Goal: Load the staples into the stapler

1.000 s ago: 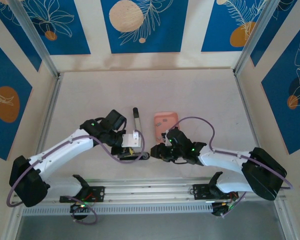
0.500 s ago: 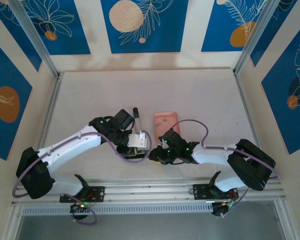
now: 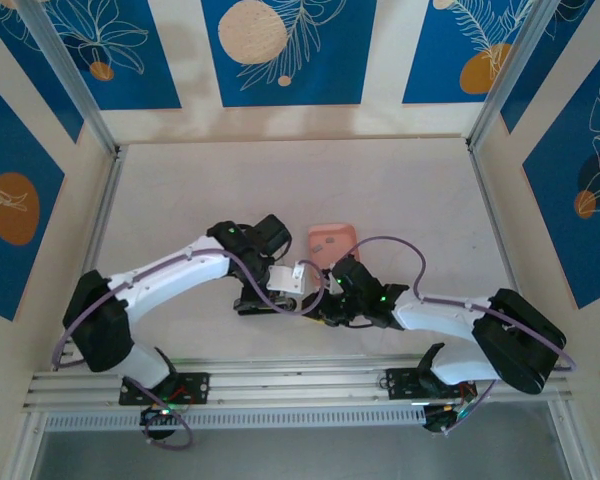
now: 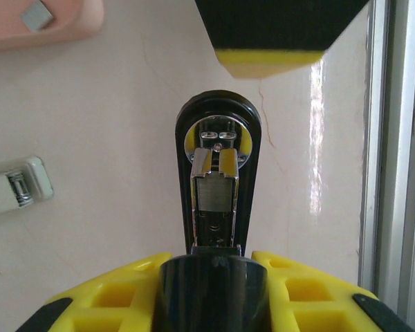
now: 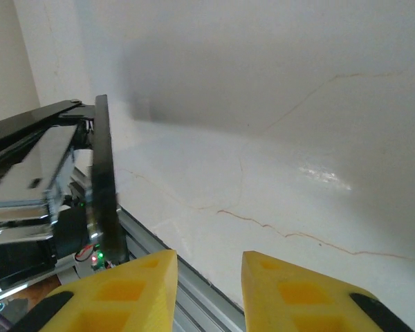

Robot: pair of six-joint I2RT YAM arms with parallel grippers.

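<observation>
In the left wrist view the stapler [image 4: 216,173] points away from me: a black bar with an open silver rail on it. My left gripper [image 4: 213,266] is shut on its near end. A black finger with a yellow pad [image 4: 270,59] of the right gripper hangs just past the stapler's far tip. One grey strip of staples [image 4: 36,15] lies in the pink tray [image 4: 69,28] at the upper left. My right gripper [image 5: 207,266] stands open with nothing between its fingers, and the stapler [image 5: 48,173] is to its left. From above, both grippers [image 3: 288,288] [image 3: 327,298] meet below the tray [image 3: 332,240].
A small white piece with a metal clip [image 4: 14,187] lies on the table left of the stapler. The metal rail [image 4: 394,166] along the table's near edge runs close by on the right. The open table stretches behind the pink tray.
My left arm has shifted a little, keeping the stapler beside the right gripper. The right gripper has stayed near the same spot below the tray.
</observation>
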